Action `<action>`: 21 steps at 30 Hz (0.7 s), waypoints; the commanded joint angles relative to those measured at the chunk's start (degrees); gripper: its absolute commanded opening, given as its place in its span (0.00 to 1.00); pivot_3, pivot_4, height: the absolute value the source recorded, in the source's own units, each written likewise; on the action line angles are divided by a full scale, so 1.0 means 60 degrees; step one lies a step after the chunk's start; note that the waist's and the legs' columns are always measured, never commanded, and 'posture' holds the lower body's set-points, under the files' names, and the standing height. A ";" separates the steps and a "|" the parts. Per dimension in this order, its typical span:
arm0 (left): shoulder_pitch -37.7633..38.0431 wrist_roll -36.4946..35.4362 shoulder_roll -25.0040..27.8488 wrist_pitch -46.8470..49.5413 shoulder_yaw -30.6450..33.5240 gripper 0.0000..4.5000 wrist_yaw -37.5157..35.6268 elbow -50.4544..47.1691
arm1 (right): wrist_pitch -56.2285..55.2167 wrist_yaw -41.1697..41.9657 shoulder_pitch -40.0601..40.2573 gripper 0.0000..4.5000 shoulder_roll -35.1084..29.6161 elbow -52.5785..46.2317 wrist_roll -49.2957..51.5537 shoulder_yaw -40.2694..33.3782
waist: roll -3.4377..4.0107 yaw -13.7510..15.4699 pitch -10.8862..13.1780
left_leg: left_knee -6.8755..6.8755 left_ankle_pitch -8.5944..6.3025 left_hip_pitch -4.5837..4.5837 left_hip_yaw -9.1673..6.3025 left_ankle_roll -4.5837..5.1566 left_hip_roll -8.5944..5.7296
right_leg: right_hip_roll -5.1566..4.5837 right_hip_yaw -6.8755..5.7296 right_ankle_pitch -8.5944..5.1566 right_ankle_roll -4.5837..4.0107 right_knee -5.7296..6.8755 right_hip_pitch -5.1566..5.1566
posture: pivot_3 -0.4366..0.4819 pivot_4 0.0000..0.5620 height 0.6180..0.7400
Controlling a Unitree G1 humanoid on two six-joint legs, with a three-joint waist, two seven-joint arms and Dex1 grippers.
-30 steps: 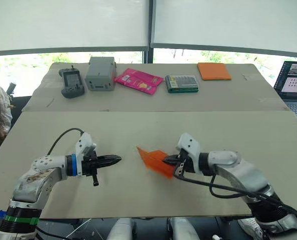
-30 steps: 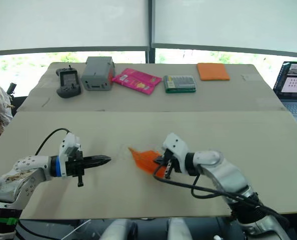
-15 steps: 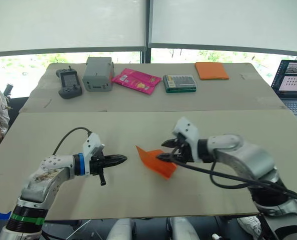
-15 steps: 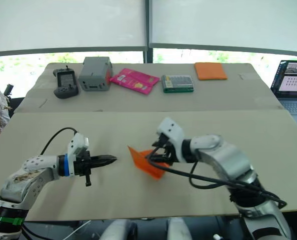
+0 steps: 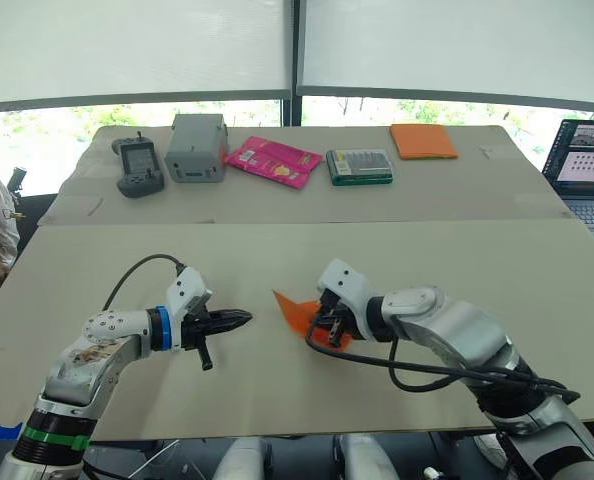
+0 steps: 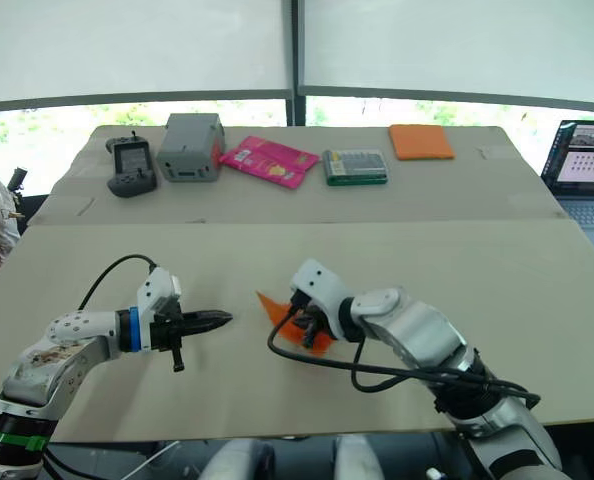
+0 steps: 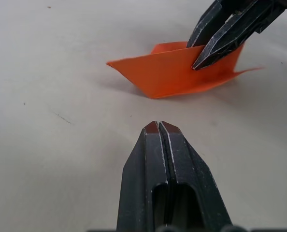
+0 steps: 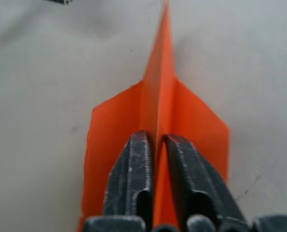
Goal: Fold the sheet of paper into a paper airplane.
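Orange paper airplane [image 5: 299, 311] stands with its tail in the closing right gripper [image 8: 156, 145], nose pointing left toward the closed, empty left gripper [image 5: 239, 319], seemingly just apart.

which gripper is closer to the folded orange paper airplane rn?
Right. The right gripper is closing on the folded orange paper airplane's upright centre fold. The left gripper, shut, points at its nose from beside it, apart.

Head stereo pair looks down over the table [image 5: 277, 250]; wrist cameras sit close, sharing the paper airplane [image 7: 177, 72].
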 commanded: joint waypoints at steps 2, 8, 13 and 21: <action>-0.0273 0.0125 -0.0025 -0.0296 -0.0059 0.00 -0.0060 0.0099 | 0.0135 0.0124 -0.0330 0.01 -0.0085 -0.0048 0.0143 -0.0573 | 0.0000 -0.0001 0.0000 | 0.0001 0.0001 0.0001 0.0000 0.0000 0.0001 | 0.0003 0.0000 0.0000 0.0000 0.0005 0.0000 | 0.48 0.27 1.00; -0.0676 0.0360 -0.0306 -0.0608 -0.0377 0.00 -0.0140 0.0658 | -0.0470 -0.0020 -0.0468 0.01 -0.1094 0.1778 0.0136 -0.3285 | -0.0002 0.0088 0.0000 | 0.0019 0.0002 -0.0001 0.0003 0.0000 -0.0012 | -0.0008 0.0001 0.0001 0.0002 0.0005 0.0012 | 0.48 0.27 1.00; -0.1009 0.0564 -0.0676 -0.0849 -0.0639 0.00 -0.0128 0.1038 | -0.2694 -0.1205 -0.0925 0.01 -0.1465 0.5278 -0.1058 -0.4563 | -0.0004 0.0089 -0.0001 | 0.0015 0.0002 -0.0002 0.0018 0.0001 -0.0007 | 0.0000 0.0002 0.0002 0.0003 -0.0005 0.0014 | 0.48 0.27 1.00; -0.0996 0.0862 -0.1054 -0.1124 -0.0936 0.00 -0.0034 0.1231 | -0.5376 -0.1898 -0.2592 0.01 -0.1178 1.0334 -0.1940 -0.4919 | -0.0004 -0.0162 -0.0001 | -0.0006 0.0002 0.0009 0.0068 0.0003 0.0004 | 0.0001 0.0041 0.0004 0.0002 0.0000 0.0003 | 0.48 0.27 1.00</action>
